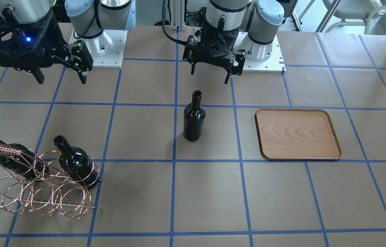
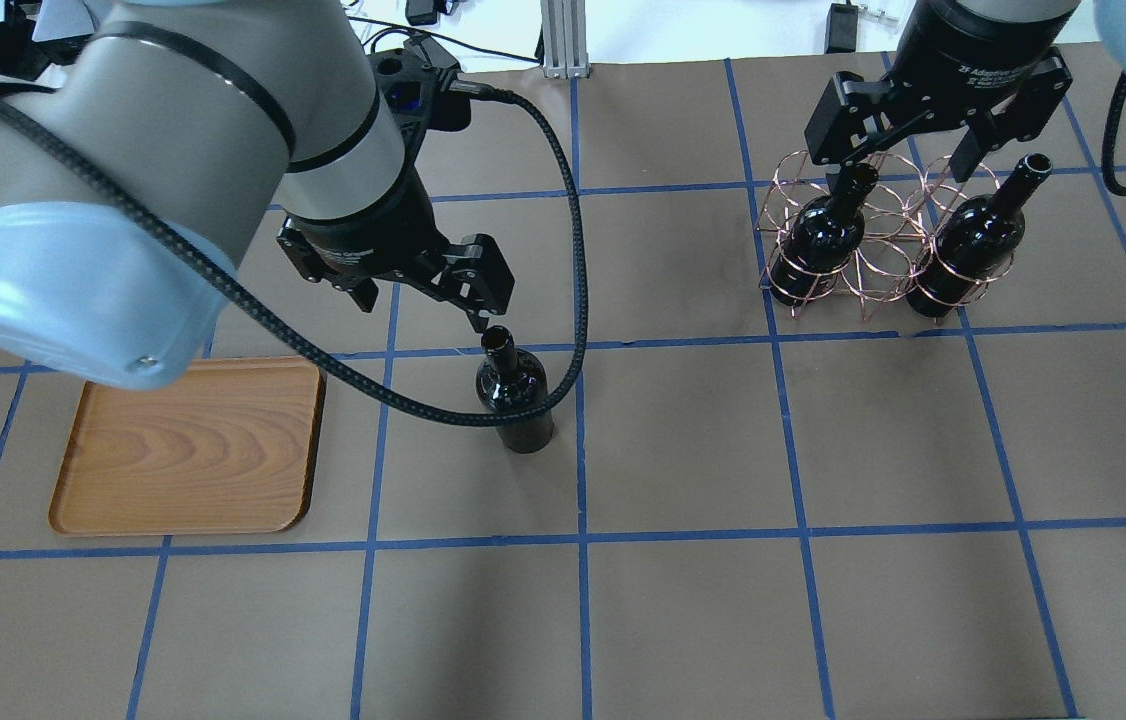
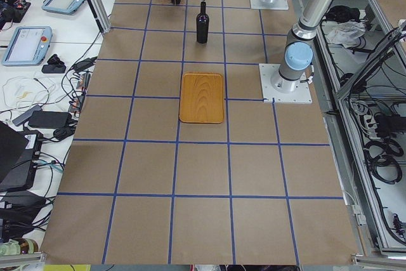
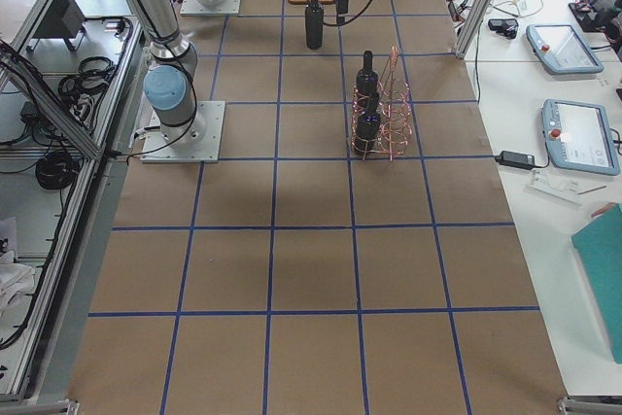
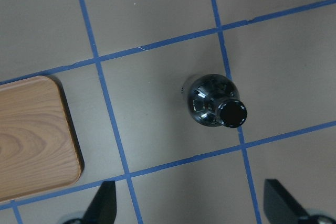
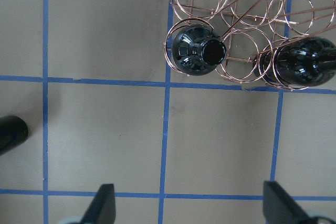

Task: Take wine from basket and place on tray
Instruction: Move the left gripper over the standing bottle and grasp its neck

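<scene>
Overhead exterior: one wine bottle (image 2: 515, 395) stood upright on the surface (image 2: 683, 600), out of the basket (image 2: 868, 280), not on the tray (image 2: 188, 450). It was roughly mid-surface, between the two. Long axis vertical, open mouth up.

The left gripper (image 2: 421, 300) hung higher than the mouth and close by it, jaws spread wide, holding nothing. In the left wrist view the bottle sat off the line between the fingertips (image 5: 102, 203), toward the top of that view, so the gripper was not yet over the neck. The tray corner showed at that view's left edge, near the bottle but apart from it.

The right gripper (image 2: 901, 170) was well apart from this bottle, above the basket, also wide open and empty. Two other bottles (image 2: 818, 240) sat in the basket rings, necks up and tilted.

Judgement: the left arm was the nearer one and the tray lay on its side, so the pickup looked like its job. The move would turn on centring the jaws on the neck and coming straight down the vertical axis. The bottle looked glossy and narrow-necked, so an off-centre close could tip it.

The tray had nothing on it.
</scene>
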Controlling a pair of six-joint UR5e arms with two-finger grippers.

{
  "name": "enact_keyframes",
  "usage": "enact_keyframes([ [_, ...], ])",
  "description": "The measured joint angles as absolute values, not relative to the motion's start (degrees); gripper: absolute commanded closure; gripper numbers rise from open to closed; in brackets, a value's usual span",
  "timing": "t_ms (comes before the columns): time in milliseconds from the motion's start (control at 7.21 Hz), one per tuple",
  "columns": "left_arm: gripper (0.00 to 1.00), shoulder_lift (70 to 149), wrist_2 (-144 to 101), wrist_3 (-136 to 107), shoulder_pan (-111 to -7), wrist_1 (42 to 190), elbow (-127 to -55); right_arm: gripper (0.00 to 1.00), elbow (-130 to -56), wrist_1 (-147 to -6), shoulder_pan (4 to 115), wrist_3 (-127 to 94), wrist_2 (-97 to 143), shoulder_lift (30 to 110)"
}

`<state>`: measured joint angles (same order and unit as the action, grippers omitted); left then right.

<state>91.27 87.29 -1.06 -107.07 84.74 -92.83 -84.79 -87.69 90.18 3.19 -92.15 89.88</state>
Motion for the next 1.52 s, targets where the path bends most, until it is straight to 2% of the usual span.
enact_keyframes([
  [139,0.0,93.0,86.6,-1.0,-107.2,83.4,-93.1,0.0,-84.8,-87.7,90.2,3.1,-92.1,89.8],
  [416,0.06,96.2,86.1,-0.7,-107.3,79.6,-95.0,0.0,-84.9,-87.8,90.2,2.9,-91.8,89.9],
  [554,0.19,97.2,86.1,-0.1,-107.3,78.8,-96.1,0.0,-84.9,-87.8,90.2,2.8,-91.7,89.9],
  [832,0.34,98.2,86.1,1.3,-107.3,78.5,-97.1,0.0,-85.0,-87.8,90.2,2.7,-91.6,89.9],
  [970,0.38,98.5,86.0,1.6,-107.3,78.5,-97.3,0.0,-85.0,-87.8,90.2,2.7,-91.6,89.9],
  [1248,0.58,98.8,86.0,1.7,-107.3,78.3,-97.3,0.0,-85.0,-87.7,90.2,2.7,-91.6,90.0],
  [1525,0.91,98.9,86.0,1.9,-107.3,78.3,-97.3,0.0,-85.0,-87.7,90.2,2.7,-91.6,90.0],
])
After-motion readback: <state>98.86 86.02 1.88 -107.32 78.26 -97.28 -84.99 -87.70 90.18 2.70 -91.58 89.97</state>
